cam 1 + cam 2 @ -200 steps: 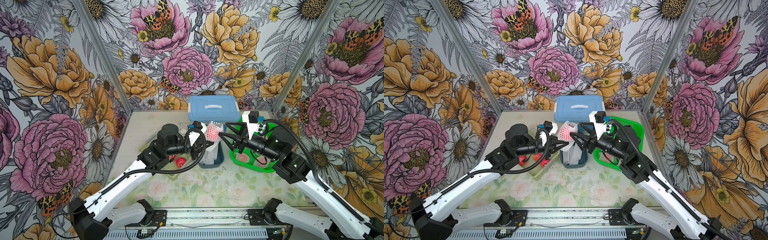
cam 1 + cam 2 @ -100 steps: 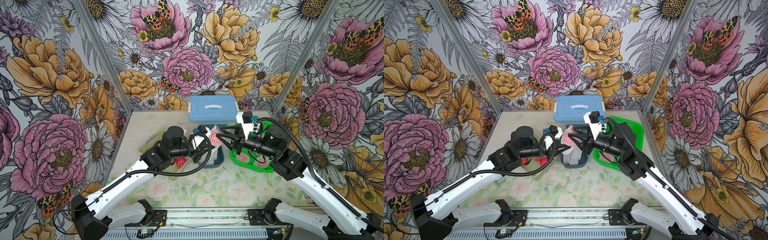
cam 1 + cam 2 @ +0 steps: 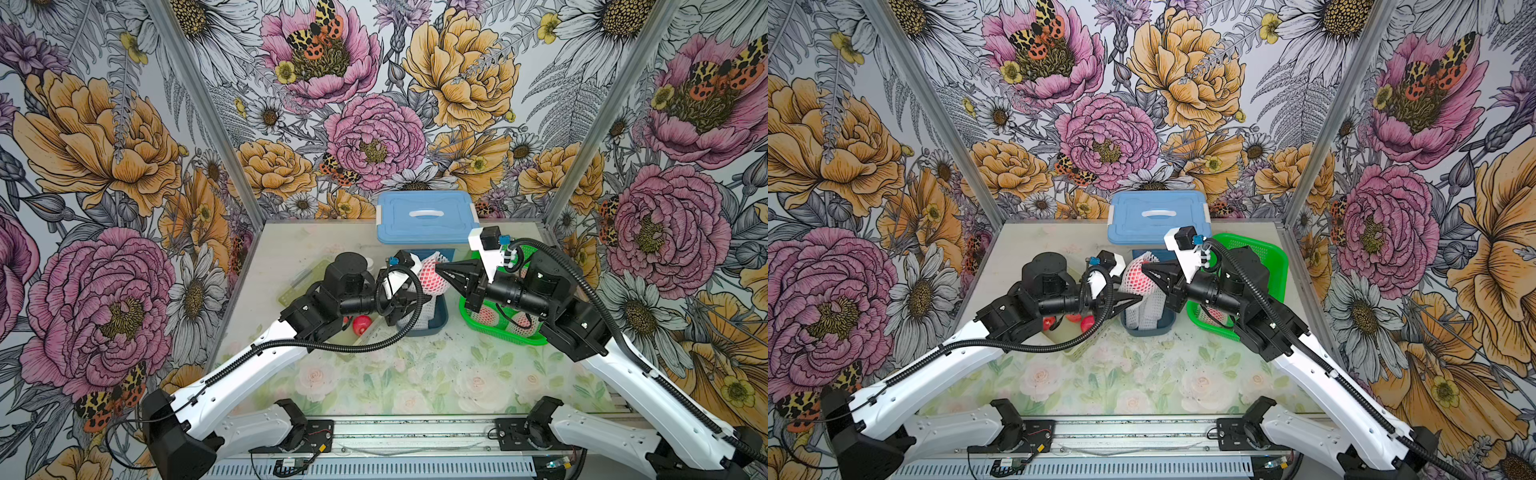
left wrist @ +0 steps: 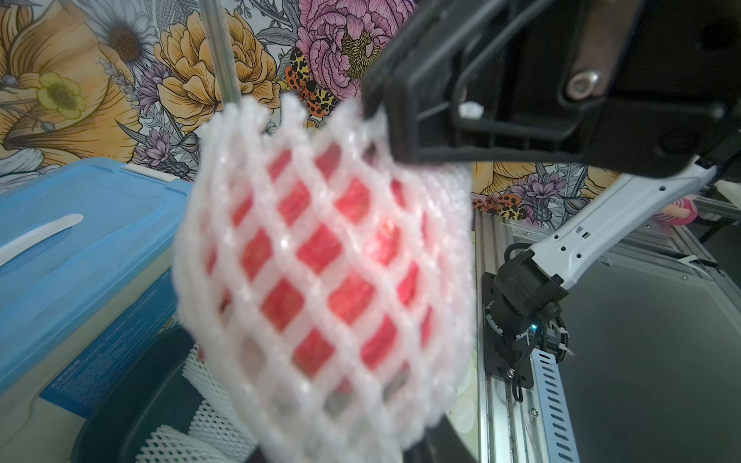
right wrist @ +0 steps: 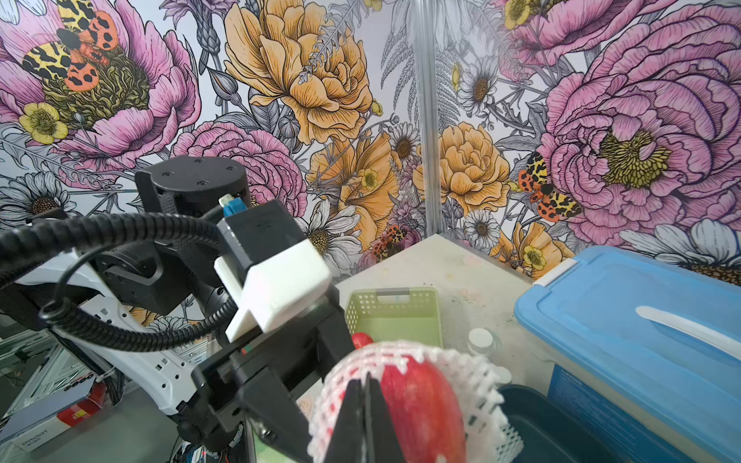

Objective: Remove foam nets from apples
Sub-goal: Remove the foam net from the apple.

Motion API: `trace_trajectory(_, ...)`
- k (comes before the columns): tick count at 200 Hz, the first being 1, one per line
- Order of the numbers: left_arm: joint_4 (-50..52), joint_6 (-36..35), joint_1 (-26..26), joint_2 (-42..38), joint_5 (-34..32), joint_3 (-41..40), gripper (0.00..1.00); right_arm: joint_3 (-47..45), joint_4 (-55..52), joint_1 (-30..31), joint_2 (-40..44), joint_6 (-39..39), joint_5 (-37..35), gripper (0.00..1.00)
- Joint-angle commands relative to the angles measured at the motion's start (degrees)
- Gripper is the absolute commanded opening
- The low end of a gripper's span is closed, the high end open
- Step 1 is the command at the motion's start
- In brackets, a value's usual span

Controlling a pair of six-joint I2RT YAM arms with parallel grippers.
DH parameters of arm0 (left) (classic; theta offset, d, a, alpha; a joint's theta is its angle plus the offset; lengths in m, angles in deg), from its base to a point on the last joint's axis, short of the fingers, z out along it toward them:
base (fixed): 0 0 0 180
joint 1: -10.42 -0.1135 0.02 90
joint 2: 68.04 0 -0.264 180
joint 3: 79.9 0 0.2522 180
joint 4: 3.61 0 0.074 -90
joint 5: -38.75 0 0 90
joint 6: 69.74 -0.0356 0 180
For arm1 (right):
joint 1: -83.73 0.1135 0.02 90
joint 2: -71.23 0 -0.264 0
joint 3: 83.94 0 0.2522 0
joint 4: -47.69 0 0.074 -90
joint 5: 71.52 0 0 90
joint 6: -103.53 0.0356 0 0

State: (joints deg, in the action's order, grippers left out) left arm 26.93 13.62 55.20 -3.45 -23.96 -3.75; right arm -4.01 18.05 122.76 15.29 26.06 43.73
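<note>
A red apple in its white foam net [image 3: 432, 276] [image 3: 1138, 278] hangs over the dark blue bin [image 3: 436, 326]. My right gripper [image 3: 440, 271] [image 5: 365, 385] is shut on the net's frilly rim, beside the bare top of the apple [image 5: 421, 405]. My left gripper [image 3: 1139, 298] [image 4: 349, 449] sits under the netted apple [image 4: 320, 280] with its two fingers apart on either side, open. Empty foam nets [image 3: 1142, 313] lie in the bin. At least three netted apples [image 3: 486, 316] rest in the green basket [image 3: 498, 337]. Bare apples [image 3: 362, 324] [image 3: 1088, 322] lie in the pale green basket [image 5: 395, 316].
A blue lidded box [image 3: 424, 216] stands at the back, just behind the bin. A small white bottle [image 5: 480, 340] stands between the pale basket and the box. The two wrists nearly meet over the bin.
My right gripper has moved in and shut on the net's rim. My left gripper, shut on the netted apple before, has opened.
</note>
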Motion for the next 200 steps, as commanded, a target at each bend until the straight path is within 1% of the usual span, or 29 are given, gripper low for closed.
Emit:
trace_trajectory(1, 0.0, -0.2, 0.0, 0.1, 1.7, 2.0, 0.94, 0.9, -0.3, 0.4, 1.1, -0.3, -0.1, 0.0)
trace_trajectory(3, 0.0, -0.2, 0.0, 0.2, 1.8, 2.1, 0.98, 0.9, -0.3, 0.4, 1.2, -0.3, -0.1, 0.0)
trace_trajectory(8, 0.0, -0.3, 0.1, 0.3, 1.7, 2.2, 0.99, 1.0, -0.3, 0.4, 1.2, -0.2, -0.1, 0.0)
trace_trajectory(33, -0.9, -0.2, 0.3, 0.6, 0.7, 2.7, 0.99, 1.3, -0.2, 0.7, 1.1, 0.4, 1.2, 0.0)
trace_trajectory(92, -2.5, 0.1, 0.4, 2.6, 2.7, 4.1, 0.99, 2.0, 0.9, 4.1, -0.1, -0.6, 1.4, 0.0)
trace_trajectory(100, -2.6, 0.0, 0.5, 2.8, 2.9, 4.2, 0.98, 2.0, 1.0, 4.6, -0.3, -0.7, 1.1, 0.0)
trace_trajectory(114, -2.7, -0.1, 0.4, 2.8, 3.1, 4.2, 0.89, 2.1, 1.2, 5.1, -0.6, -0.8, 0.8, 0.0)
trace_trajectory(130, -2.8, -0.3, 0.4, 2.3, 3.1, 3.9, 0.74, 2.1, 1.5, 5.4, -0.7, -0.6, 0.2, 0.0)
trace_trajectory(153, -3.4, -0.2, 0.3, 1.4, 2.7, 3.2, 0.49, 1.7, 1.8, 5.4, -0.5, -0.2, -0.6, 0.0)
trace_trajectory(161, -3.8, -0.1, 0.3, 0.9, 2.6, 2.7, 0.42, 1.6, 1.8, 5.4, -0.4, 0.0, -0.9, 0.0)
trace_trajectory(173, -4.5, 0.0, 0.3, 0.4, 2.7, 2.3, 0.34, 1.3, 1.8, 5.4, -0.3, 0.2, -1.3, 0.0)
trace_trajectory(178, -4.7, 0.0, 0.3, 0.2, 2.7, 2.2, 0.31, 1.3, 1.8, 5.4, -0.3, 0.3, -1.4, 0.04)
trace_trajectory(191, -4.8, 0.0, 0.2, -0.2, 2.7, 1.9, 0.26, 1.3, 1.8, 5.4, -0.1, 0.6, -2.2, 0.2)
trace_trajectory(200, -4.8, 0.0, 0.4, -0.3, 2.7, 1.9, 0.22, 1.2, 1.8, 5.4, 0.3, 0.6, -3.0, 0.28)
